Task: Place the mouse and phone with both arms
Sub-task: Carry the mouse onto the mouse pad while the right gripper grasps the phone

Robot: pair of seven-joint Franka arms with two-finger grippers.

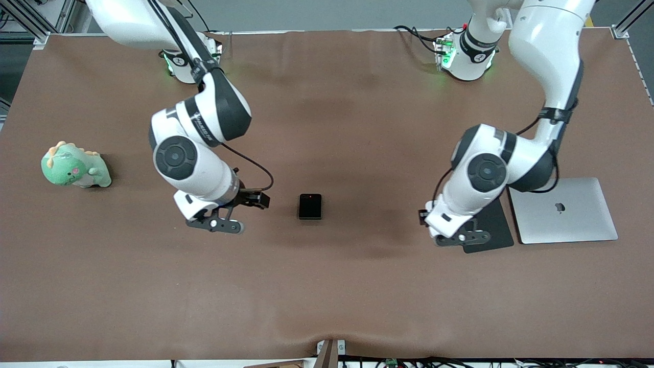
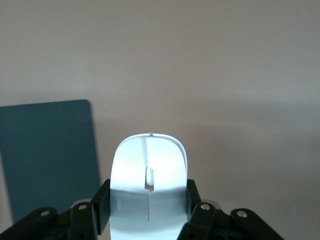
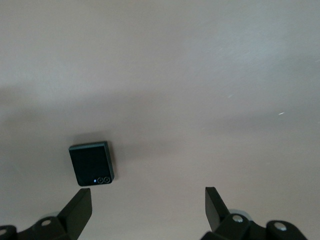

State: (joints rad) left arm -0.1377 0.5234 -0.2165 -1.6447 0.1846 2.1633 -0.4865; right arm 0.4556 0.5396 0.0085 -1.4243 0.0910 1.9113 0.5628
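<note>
Left hand [image 2: 148, 212] grips mouse [image 2: 149, 175] above pad [image 1: 493, 225], beside laptop [image 1: 564, 210].

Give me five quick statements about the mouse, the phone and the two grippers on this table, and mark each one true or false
1. The left gripper is shut on the mouse. True.
2. The phone is held by the right gripper. False: the phone lies flat on the table, and the right gripper is open with nothing between its fingers.
3. A closed silver laptop lies toward the left arm's end of the table. True.
4. The green plush dinosaur sits on top of the laptop. False: it stands on the table at the right arm's end.
5. The dark pad has the mouse resting in its middle. False: the mouse is in the left gripper, beside the pad in the left wrist view.
</note>
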